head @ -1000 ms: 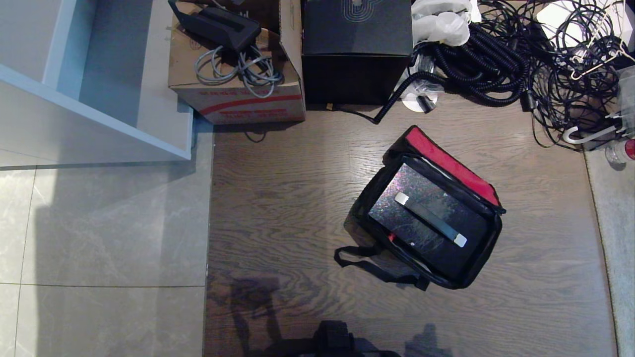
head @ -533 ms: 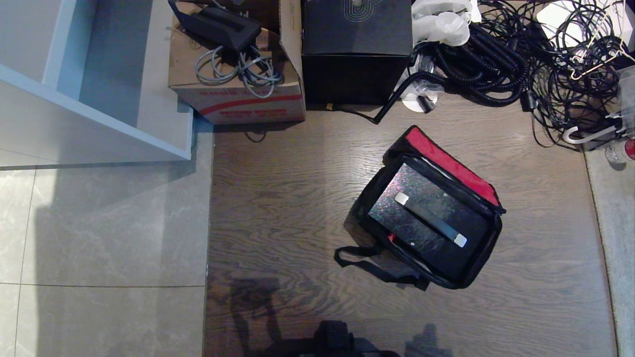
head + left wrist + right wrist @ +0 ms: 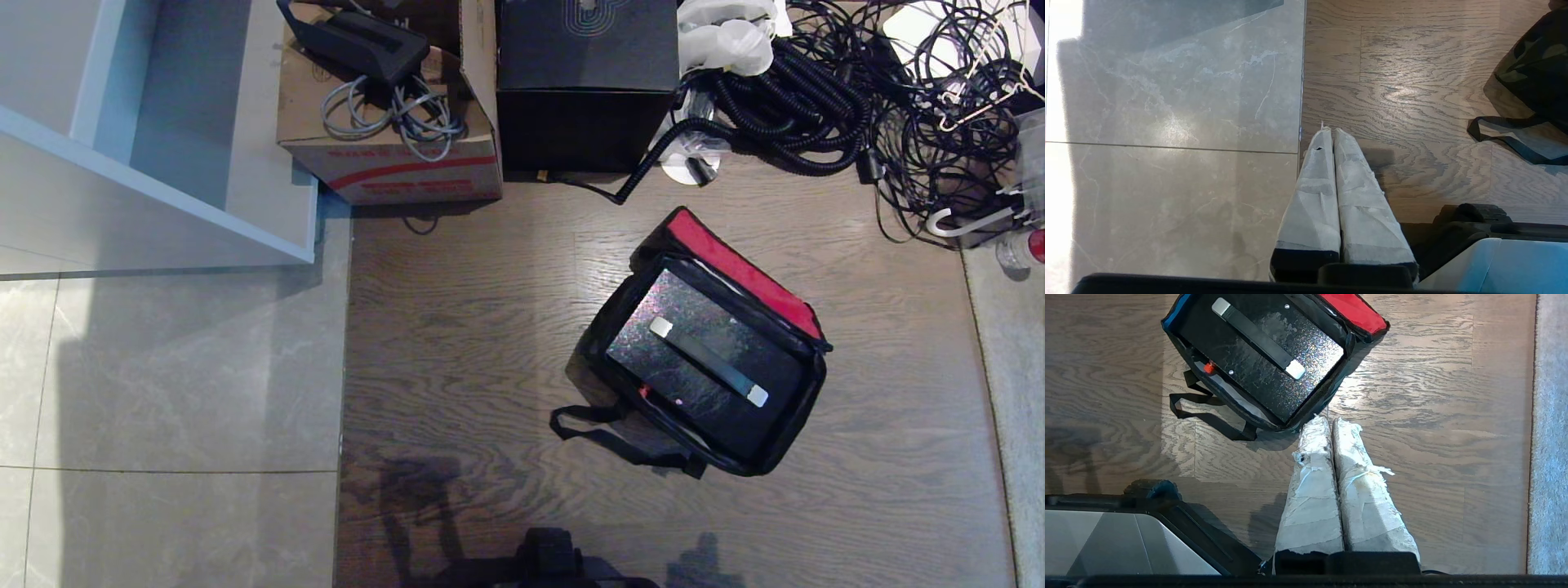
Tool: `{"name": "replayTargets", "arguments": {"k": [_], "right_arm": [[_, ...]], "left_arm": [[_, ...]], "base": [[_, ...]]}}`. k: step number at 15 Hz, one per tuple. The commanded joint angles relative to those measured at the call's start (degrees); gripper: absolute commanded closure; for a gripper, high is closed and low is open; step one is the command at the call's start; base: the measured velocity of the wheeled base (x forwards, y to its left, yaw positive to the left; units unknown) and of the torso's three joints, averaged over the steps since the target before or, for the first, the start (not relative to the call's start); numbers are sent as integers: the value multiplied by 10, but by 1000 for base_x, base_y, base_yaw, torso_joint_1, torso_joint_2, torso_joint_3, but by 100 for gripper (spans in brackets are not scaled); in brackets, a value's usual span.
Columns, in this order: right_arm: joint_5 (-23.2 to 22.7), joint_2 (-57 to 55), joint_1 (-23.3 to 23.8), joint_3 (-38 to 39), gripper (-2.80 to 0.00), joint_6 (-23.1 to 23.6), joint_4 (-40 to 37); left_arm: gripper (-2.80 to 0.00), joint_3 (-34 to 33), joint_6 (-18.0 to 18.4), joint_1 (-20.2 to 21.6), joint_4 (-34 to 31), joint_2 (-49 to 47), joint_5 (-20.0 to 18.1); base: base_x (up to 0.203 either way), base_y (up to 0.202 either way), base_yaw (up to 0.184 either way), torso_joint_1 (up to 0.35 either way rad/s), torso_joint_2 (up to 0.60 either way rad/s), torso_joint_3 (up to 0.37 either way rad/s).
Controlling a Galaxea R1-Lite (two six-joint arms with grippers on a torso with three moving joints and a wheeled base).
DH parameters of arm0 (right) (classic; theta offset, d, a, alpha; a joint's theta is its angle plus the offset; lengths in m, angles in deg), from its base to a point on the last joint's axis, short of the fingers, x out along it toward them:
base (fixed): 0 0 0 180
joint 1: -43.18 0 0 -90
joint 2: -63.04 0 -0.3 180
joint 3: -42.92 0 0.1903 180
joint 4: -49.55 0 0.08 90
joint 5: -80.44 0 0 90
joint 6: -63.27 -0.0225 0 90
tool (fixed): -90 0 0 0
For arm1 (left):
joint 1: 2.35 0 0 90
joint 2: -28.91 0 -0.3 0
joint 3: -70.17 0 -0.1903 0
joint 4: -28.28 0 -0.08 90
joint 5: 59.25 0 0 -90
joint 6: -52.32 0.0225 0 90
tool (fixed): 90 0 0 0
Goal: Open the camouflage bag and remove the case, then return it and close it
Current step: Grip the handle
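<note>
On the wood floor right of centre, the camouflage bag (image 3: 718, 359) lies open with the glittery black case (image 3: 704, 367) inside. We judge closing remains. Our left tool (image 3: 1331, 134) and right tool (image 3: 1327, 424) hang clenched and empty. No writing is readable.

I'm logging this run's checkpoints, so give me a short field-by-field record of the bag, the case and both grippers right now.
bag: camouflage bag on the wood floor, lid folded back, red lining showing
case: black case lying inside the open bag, handle facing up
strap: black strap trailing on the floor beside the bag
left gripper: left gripper shut, empty, above the floor, away from the bag
right gripper: right gripper shut, empty, near the bag's edge
</note>
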Motion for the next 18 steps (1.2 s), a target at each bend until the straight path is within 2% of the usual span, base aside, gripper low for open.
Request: {"name": "replayTargets", "arguments": {"k": [1,12,18], "right_arm": [[0,-1,0,10,0,1,0],[0,-1,0,10,0,0,1],[0,0,0,10,0,-5,0]], "left_arm": [[0,0,-2,0,0,0,0],[0,0,-2,0,0,0,0],[0,0,-2,0,1,0,0]], "base": [[0,0,0,0,0,0],[0,0,0,2,2,152],[0,0,0,-1,3,23]]}}
